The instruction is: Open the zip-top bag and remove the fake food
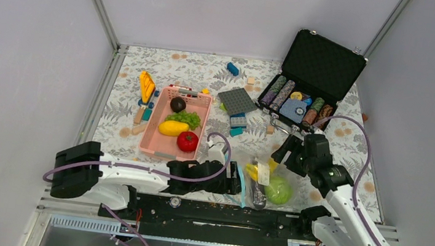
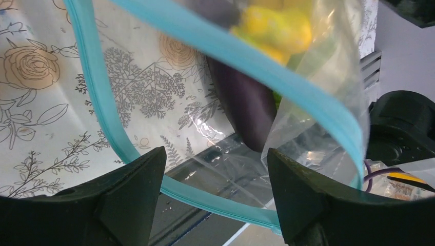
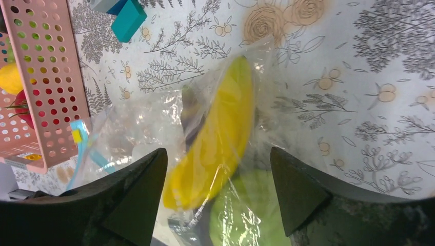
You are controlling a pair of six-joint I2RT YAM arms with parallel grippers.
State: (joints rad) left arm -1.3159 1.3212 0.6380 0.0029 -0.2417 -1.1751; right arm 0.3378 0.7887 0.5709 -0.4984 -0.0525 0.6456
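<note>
Bag [image 1: 262,182] mouth gaping toward nearer left hand [image 2: 214,159], spread; eggplant [image 2: 246,113] pointing lengthwise at it; right hand [image 3: 218,154] hovering spread above

Top cam: high, near-edge side, looks down over whole table [image 1: 196,71], far from bag [image 1: 261,180]. Left wrist: very close at bag mouth. Right wrist: close above bag, facing down. All three share bag.
</note>
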